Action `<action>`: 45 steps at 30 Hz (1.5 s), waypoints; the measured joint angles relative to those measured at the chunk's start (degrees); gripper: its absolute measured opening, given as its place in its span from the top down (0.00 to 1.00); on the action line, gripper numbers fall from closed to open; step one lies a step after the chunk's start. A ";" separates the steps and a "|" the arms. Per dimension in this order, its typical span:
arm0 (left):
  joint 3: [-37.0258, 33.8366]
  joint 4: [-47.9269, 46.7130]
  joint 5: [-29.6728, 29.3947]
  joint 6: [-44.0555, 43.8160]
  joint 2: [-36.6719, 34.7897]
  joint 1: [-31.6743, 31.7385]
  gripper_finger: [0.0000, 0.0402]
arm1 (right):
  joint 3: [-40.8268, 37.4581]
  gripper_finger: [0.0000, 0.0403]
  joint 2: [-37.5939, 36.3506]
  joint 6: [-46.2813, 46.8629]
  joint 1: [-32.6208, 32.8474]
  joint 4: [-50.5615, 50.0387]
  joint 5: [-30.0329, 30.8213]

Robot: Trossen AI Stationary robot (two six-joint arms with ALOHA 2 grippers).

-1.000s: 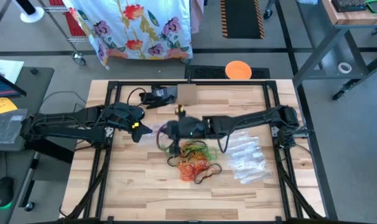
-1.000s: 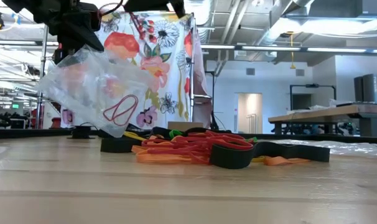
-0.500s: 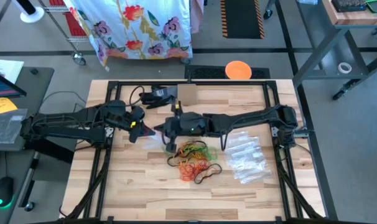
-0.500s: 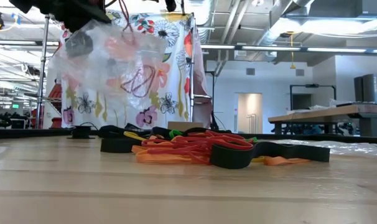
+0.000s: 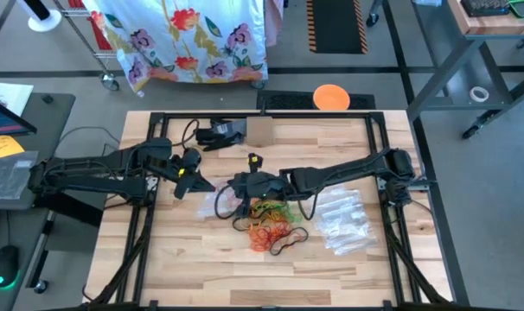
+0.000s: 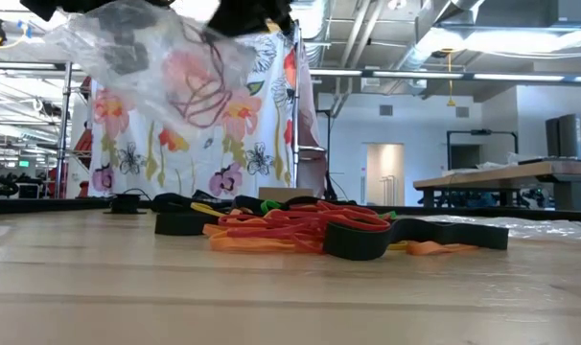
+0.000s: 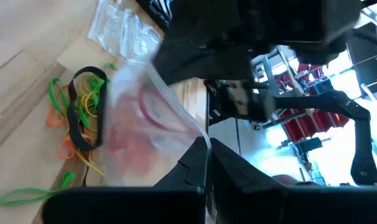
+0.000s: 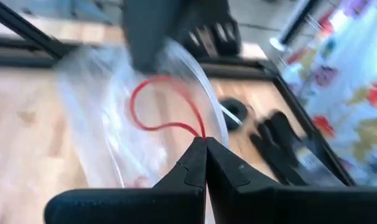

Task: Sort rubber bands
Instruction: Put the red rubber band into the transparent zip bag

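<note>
A clear plastic bag [image 6: 161,57] with red rubber bands [image 6: 206,91] inside hangs high over the table between my two grippers. My left gripper [image 5: 195,179] is shut on the bag. My right gripper [image 5: 229,192] is shut at the bag's other side, on a red rubber band [image 8: 157,106]. The pile of rubber bands [image 5: 266,220], red, orange, green, yellow and dark, lies on the wooden table [image 5: 184,259] just right of the bag. My left gripper pinches the bag's upper edge [image 7: 198,134] between its two shut fingers, coming almost level from the table's left. The bag is lifted clear and spreads away from the fingertips toward the other gripper. My right gripper pinches one end of the red rubber band [image 8: 200,134] at its fingertips, slanting down from the table's right. The band's loop lies against the bag's clear film. Whether the film is pinched too, I cannot tell.
Several empty clear zip bags [image 5: 344,220] lie at the table's right side. Dark items [image 5: 217,132] and a small brown box [image 5: 260,131] sit at the far edge. Bare wood lies along the near edge.
My left gripper has tipped upward and swung the bag from hanging slack to spread high and nearly level. The red bands inside have shifted with it. My right gripper has barely moved.
</note>
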 joint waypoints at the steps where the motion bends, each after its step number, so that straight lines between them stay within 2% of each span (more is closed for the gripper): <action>1: 0.00 0.01 -0.03 -0.01 0.00 0.00 1.00 | 0.00 1.00 0.00 0.02 0.00 -0.53 -0.09; 9: 0.02 0.04 -1.33 -0.45 0.00 0.00 1.00 | 0.00 1.00 -0.04 1.53 0.06 -2.68 -0.26; 13: 0.01 0.02 -1.81 -0.62 0.00 0.00 1.00 | 0.00 0.97 -0.04 1.28 -0.03 -1.47 -0.93; 18: 0.02 0.00 -2.17 -0.63 0.00 0.00 1.00 | 0.00 0.84 -0.04 5.62 -1.11 -2.91 -9.67; 23: 0.02 0.00 -2.35 -0.63 0.00 0.00 1.00 | 0.68 0.69 -0.11 5.61 -1.42 -3.81 -9.86; 27: 0.02 -0.05 -2.30 -0.63 0.00 0.00 1.00 | 4.30 0.64 -0.18 5.16 -1.32 -8.24 -9.18; 33: 0.02 -0.31 -2.10 -0.63 0.00 0.00 1.00 | 12.49 0.64 -0.26 5.22 -2.19 -23.01 -8.45; 39: 0.02 1.24 -1.05 -3.28 0.00 0.00 1.00 | 18.90 0.68 -0.27 7.03 -2.38 -33.60 -1.03; 45: 0.17 7.94 1.87 -10.66 -0.72 2.63 1.00 | 20.26 0.70 -0.32 8.73 -0.71 -39.65 -1.86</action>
